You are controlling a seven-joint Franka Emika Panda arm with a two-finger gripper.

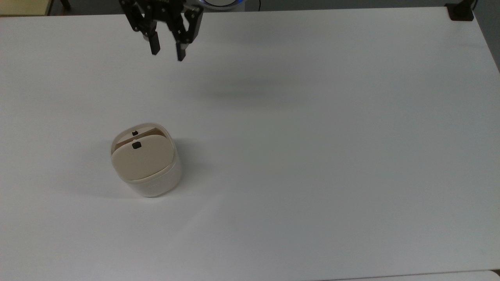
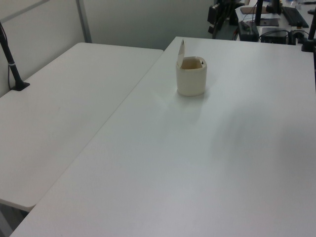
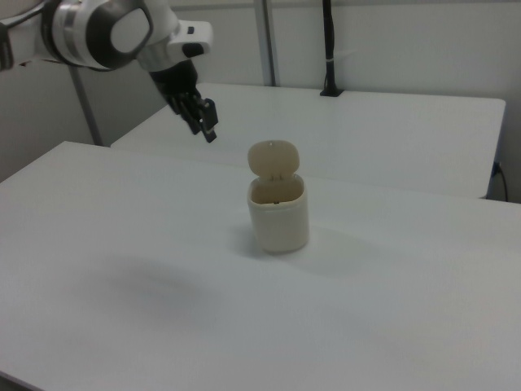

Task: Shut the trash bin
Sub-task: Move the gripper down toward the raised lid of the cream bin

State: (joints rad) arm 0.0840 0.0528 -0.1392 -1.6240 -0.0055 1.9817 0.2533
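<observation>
The trash bin (image 1: pixel 154 182) is a small cream-white tub standing left of centre on the white table (image 1: pixel 312 156). Its beige lid (image 1: pixel 141 160) is raised on its hinge, with a black square button (image 1: pixel 136 145) near its free edge. In the right view the lid (image 3: pixel 273 157) stands upright over the open bin (image 3: pixel 278 216), and in the left view the lid (image 2: pixel 181 51) rises at the left side of the bin (image 2: pixel 191 78). My gripper (image 1: pixel 168 52) hangs open and empty near the table's far edge, well apart from the bin. In the right view my gripper (image 3: pixel 207 126) is up and left of the lid.
A black mount (image 1: pixel 461 11) sits on the table's corner at the top view's upper right. A second white table (image 2: pixel 59 113) adjoins on the left view's left, with a black post (image 2: pixel 11 61) on it. The same black post (image 3: pixel 328 49) stands behind in the right view.
</observation>
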